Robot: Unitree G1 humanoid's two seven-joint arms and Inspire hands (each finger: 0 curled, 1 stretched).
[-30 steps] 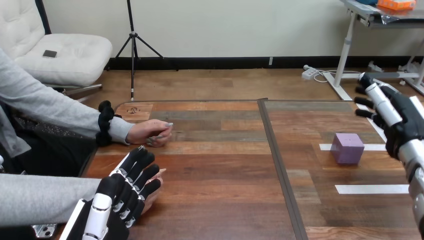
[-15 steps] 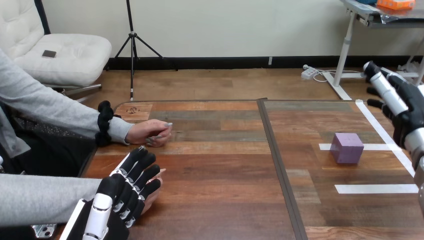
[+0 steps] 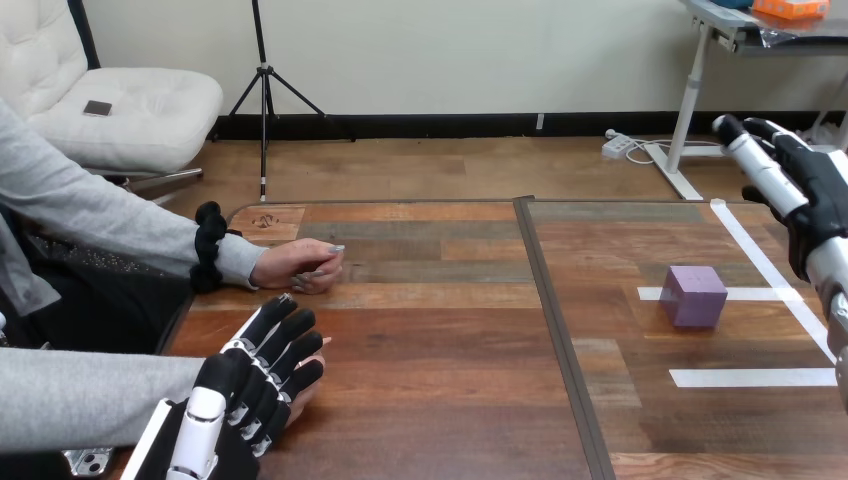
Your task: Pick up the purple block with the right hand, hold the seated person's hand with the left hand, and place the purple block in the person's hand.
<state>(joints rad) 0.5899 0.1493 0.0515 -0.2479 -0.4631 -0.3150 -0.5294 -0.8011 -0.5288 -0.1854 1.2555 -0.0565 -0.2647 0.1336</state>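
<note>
Head view: the purple block [image 3: 693, 296], a cube with no long axis, sits flat on the desk [image 3: 450, 350] at right, across a white tape strip [image 3: 748, 294], well apart from the raised, loose-fingered, empty right hand [image 3: 812, 200], while the left hand [image 3: 255, 375] lies straight-fingered over the person's hand [image 3: 304, 392].

We see a brown desk [image 3: 450, 340] of wood planks in mixed tones, smooth with a faint sheen, and a dark strip [image 3: 556, 330] down its middle. The white tape strips [image 3: 745, 377] on it look matt. The small purple cube block [image 3: 693, 296] looks smooth and matt. The black-and-white left robot hand [image 3: 250, 385] and right robot hand [image 3: 812, 200] show hard, slightly glossy plastic shells.
</note>
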